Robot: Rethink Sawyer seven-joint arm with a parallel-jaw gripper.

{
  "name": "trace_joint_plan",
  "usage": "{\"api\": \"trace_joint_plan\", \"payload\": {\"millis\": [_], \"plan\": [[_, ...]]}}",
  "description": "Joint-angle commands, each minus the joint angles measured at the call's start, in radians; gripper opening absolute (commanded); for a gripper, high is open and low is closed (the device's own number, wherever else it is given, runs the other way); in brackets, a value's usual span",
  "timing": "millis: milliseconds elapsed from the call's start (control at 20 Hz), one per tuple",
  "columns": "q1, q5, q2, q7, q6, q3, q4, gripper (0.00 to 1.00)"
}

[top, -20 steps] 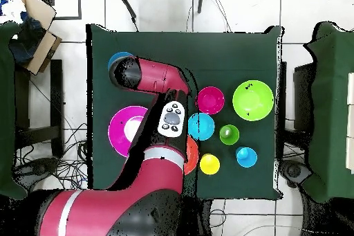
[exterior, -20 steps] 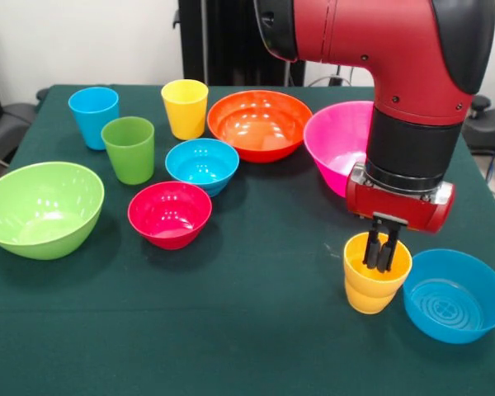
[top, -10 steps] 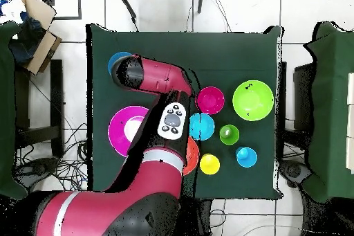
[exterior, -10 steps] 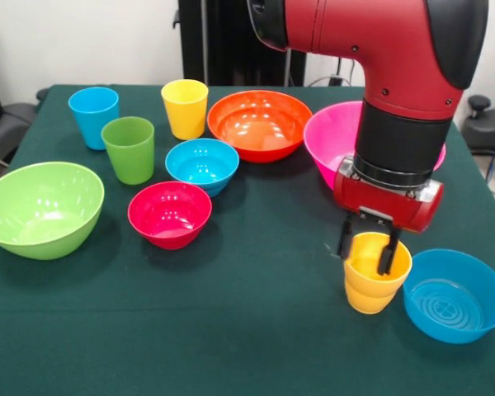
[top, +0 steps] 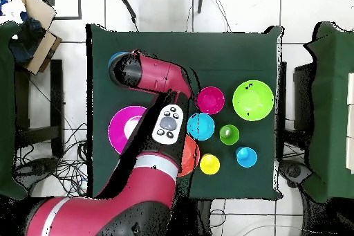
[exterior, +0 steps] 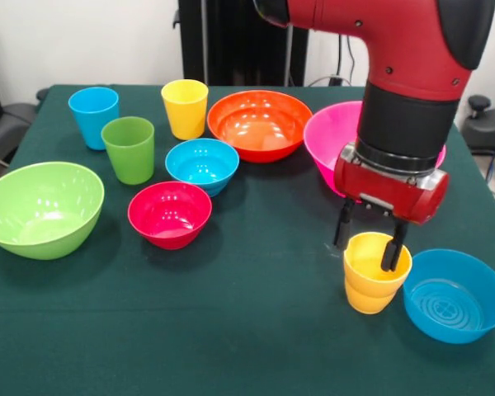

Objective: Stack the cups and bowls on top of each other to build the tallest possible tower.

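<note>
My gripper hangs open over the squat yellow-orange cup at the front right in the front view. There the right finger dips inside the cup near its right wall and the left finger stands outside its left rim. Next to the cup sits a small blue bowl. The large pink bowl is partly behind my arm. The orange bowl, second small blue bowl, red bowl and lime bowl stand singly. So do the green, light blue and yellow cups. No tower shows.
The overhead view hides the gripper and the orange cup under my arm. The pink bowl, red bowl and lime bowl show there. The dark green table stretches on in front of the cup.
The gripper's fingers, shut together inside the yellow-orange cup a second ago, have spread apart. The arm has shifted slightly. The cup has stayed in place.
</note>
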Motion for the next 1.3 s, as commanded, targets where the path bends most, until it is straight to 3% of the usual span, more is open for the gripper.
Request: {"api": "trace_joint_plan", "payload": {"millis": [50,500,900,1300], "plan": [[0.071,0.074,0.046,0.352,0.073,-0.013,0.044,1.00],[0.098,0.115,0.096,0.433,0.047,-0.034,0.029,1.00],[0.089,0.090,0.143,0.420,-0.064,-0.014,0.031,1.00],[0.094,0.070,0.193,0.379,-0.073,-0.040,-0.014,1.00]]}}
